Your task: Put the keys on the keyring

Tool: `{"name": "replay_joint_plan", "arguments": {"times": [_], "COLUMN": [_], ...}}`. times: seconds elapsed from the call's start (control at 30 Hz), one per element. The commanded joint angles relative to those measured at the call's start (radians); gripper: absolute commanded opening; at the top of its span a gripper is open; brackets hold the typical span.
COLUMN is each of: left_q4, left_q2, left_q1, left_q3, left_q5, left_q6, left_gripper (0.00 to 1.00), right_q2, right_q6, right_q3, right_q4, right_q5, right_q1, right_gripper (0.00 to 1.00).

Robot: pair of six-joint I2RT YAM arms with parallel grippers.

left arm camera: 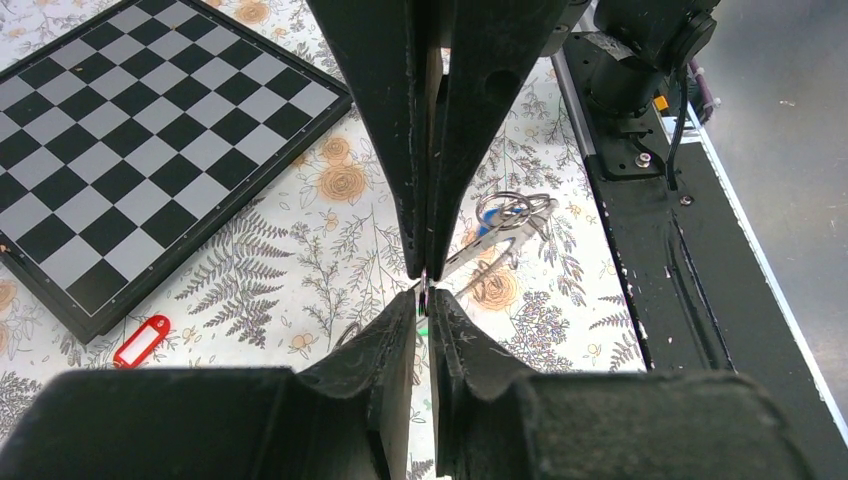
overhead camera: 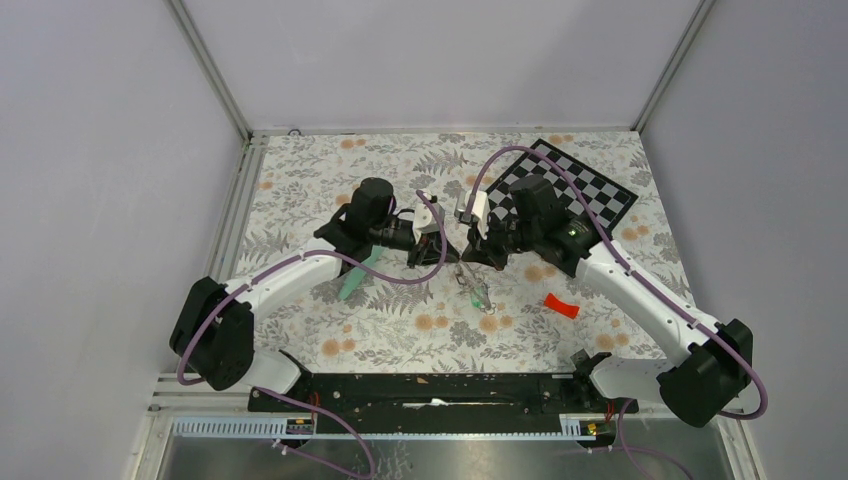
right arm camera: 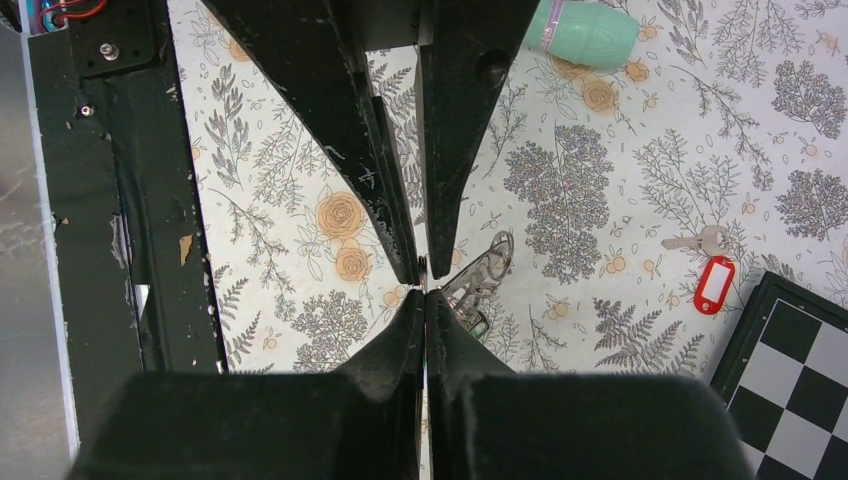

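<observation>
Left gripper (left arm camera: 424,302) and right gripper (right arm camera: 426,298) meet tip to tip over the middle of the table (overhead camera: 400,340), and I think this is so that one can steady a small part while the other works on it. On the right one the fingers are pressed fully together; on the left one only a thin slit shows between them, and whether it pinches the small thing at the meeting point I cannot tell. At 5 o'clock from the tips in the top view is the keyring (left arm camera: 515,212), with a bright metal strip (left arm camera: 470,255) reaching from it towards the tips, so it seems near enough for threading. One key with a red tag (right arm camera: 712,283) lies apart at 3 o'clock in the right wrist view, near the corner of the chessboard (right arm camera: 800,350), probably waiting for its turn. A mint tube (right arm camera: 590,30) lies at 1 o'clock, out of the way.
</observation>
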Motion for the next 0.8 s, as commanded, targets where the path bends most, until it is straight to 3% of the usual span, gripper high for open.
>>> {"name": "replay_joint_plan", "arguments": {"times": [0.0, 0.2, 0.37, 0.6, 0.67, 0.77], "left_q4": [0.06, 0.076, 0.054, 0.002, -0.012, -0.003], "left_q2": [0.0, 0.003, -0.012, -0.073, -0.09, -0.103], "left_q1": [-0.004, -0.007, -0.006, 0.046, 0.058, 0.06], "left_q3": [0.025, 0.014, -0.006, -0.04, -0.048, -0.066], "left_q5": [0.012, 0.017, 0.035, 0.192, 0.235, 0.266], "left_q6": [-0.003, -0.006, 0.043, 0.147, 0.168, 0.171], "left_gripper": [0.16, 0.01, 0.0, 0.0, 0.0, 0.0], "right_q2": [-0.016, -0.019, -0.039, -0.143, -0.168, -0.187], "right_q6": [0.01, 0.025, 0.034, -0.023, -0.051, -0.074], "right_q3": [-0.004, -0.008, -0.012, -0.049, -0.053, -0.059], "right_q4": [0.049, 0.06, 0.063, 0.026, -0.002, -0.025], "right_q5": [-0.021, -0.033, -0.037, -0.054, -0.09, -0.151], "right_q1": [0.009, 0.008, 0.009, -0.01, -0.019, -0.032], "right_gripper": [0.0, 0.0, 0.02, 0.56, 0.64, 0.66]}}
